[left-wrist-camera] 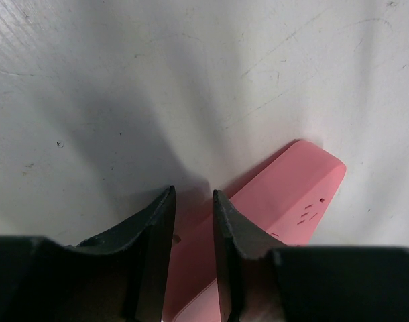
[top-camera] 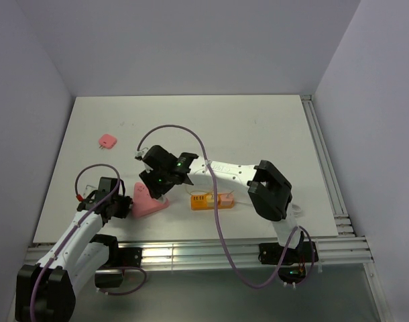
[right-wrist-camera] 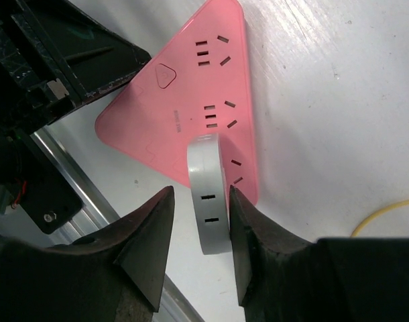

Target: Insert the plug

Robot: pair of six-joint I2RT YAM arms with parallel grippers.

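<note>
The plug is plain in the right wrist view: the right fingers are closing on its two flat faces, one finger on each side, and the grey disc stands on edge between them. Two slots show on its rim. Its far end overlaps the near edge of the pink strip, close to the lowest pair of sockets, but whether it touches the strip cannot be told. The strip is a rounded triangle lying flat on the white counter, socket face up, with a triangular button near one corner. From above, it lies near the front rail with the right wrist over it. The left fingers sit low at its left side, drawn close with a narrow gap between them. Pink shows in that gap, yet whether they pinch the strip cannot be told. An orange box lies just right of the strip, a yellow wire curls on the counter nearby, and a small pink piece lies well apart toward the far left.
</note>
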